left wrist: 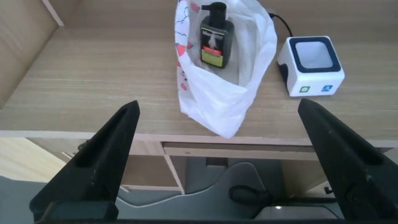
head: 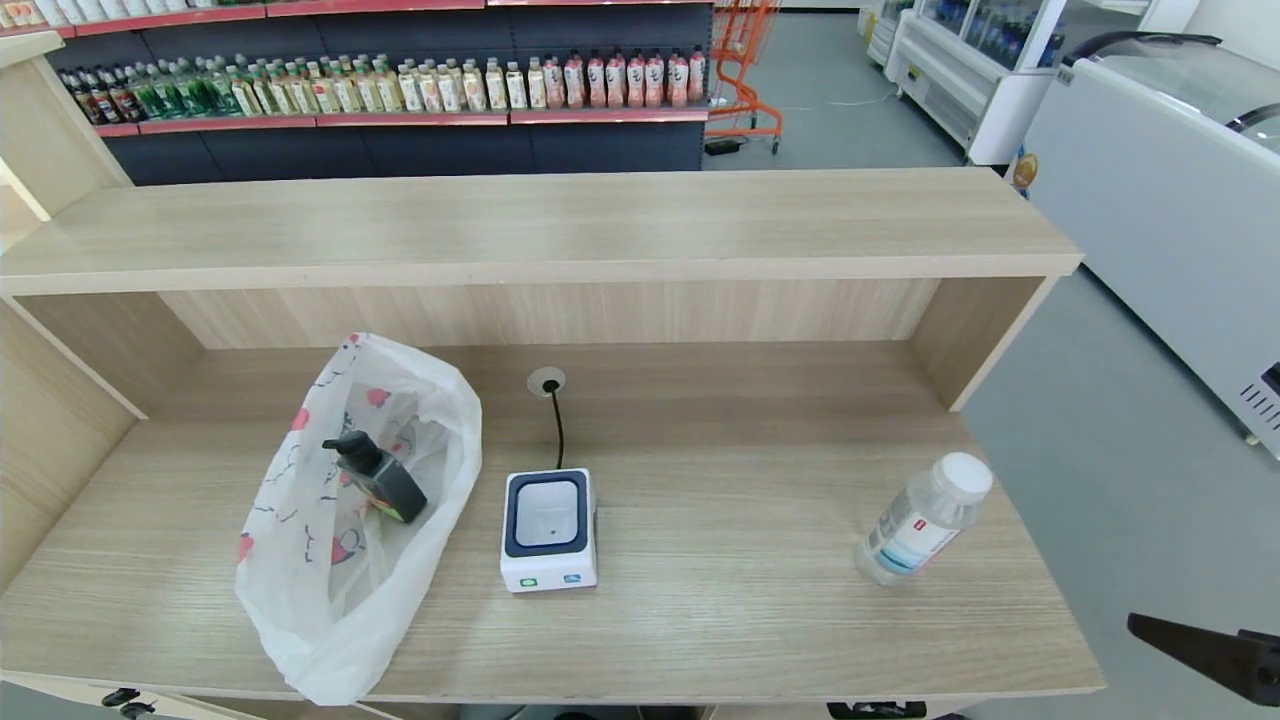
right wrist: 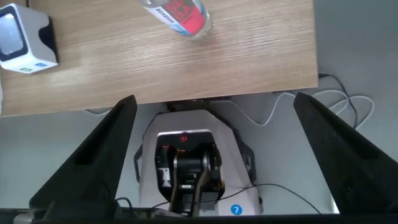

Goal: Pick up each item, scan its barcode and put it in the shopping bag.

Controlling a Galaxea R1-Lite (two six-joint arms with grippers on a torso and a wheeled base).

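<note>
Light wood-grain bench, walled at the left and far sides, with a raised ledge running along the far edge. At near left lies a white printed shopping bag, mouth open. Just right of it, at centre, sits a white scanner; its black cable runs to a grommet in the far surface. Well apart, at right, is a clear white-capped bottle.

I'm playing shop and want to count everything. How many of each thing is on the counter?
Black pump bottle: 1
Clear plastic bottle: 1
Shopping bag: 1
Barcode scanner: 1
Total: 4
</note>
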